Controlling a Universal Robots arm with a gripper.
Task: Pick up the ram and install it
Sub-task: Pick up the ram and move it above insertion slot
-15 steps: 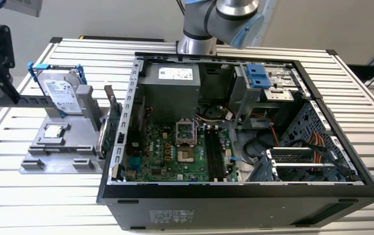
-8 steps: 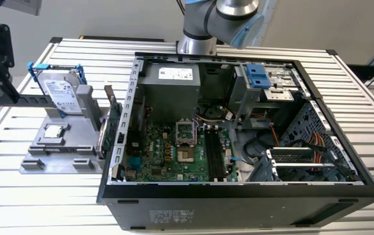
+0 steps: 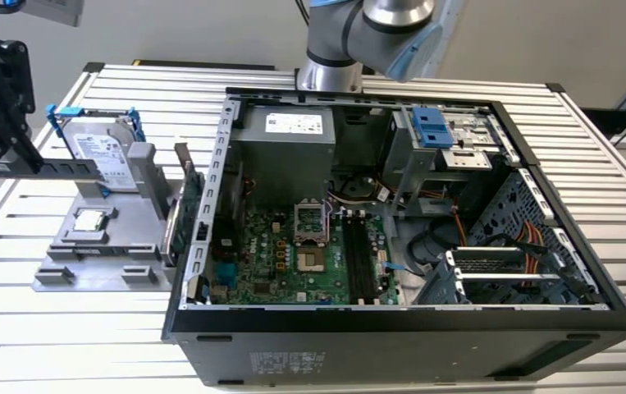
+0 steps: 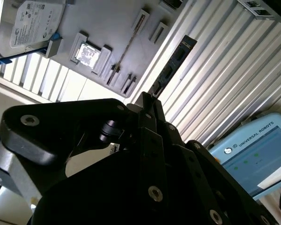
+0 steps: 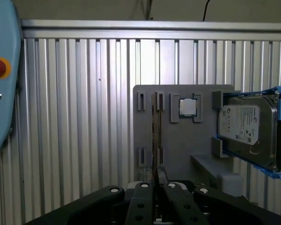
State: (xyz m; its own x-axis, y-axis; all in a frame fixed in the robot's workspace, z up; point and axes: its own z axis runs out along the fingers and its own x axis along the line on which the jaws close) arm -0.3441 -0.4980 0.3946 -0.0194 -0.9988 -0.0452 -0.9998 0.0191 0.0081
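My gripper (image 3: 26, 152) hangs at the exterior view's left, above the grey holder tray (image 3: 99, 246), and is shut on the ram (image 3: 72, 168). The ram is a long, narrow dark stick reaching out from the fingertips. In the second wrist view it (image 4: 171, 65) sticks out beyond the gripper (image 4: 150, 101) over the ribbed table. The first wrist view shows it edge-on as a thin tan line (image 5: 154, 136) running from the gripper (image 5: 158, 174) across the tray (image 5: 178, 150). The open computer case (image 3: 532, 176) lies at the exterior view's right, and the motherboard's long dark slots (image 3: 358, 258) show inside.
On the tray stand a silver hard drive in a blue frame (image 3: 105, 148), a small square chip (image 3: 90, 220) and a green card on edge (image 3: 187, 205). A teach pendant (image 5: 0, 79) lies on the table. The arm's base (image 3: 329, 74) stands behind the case.
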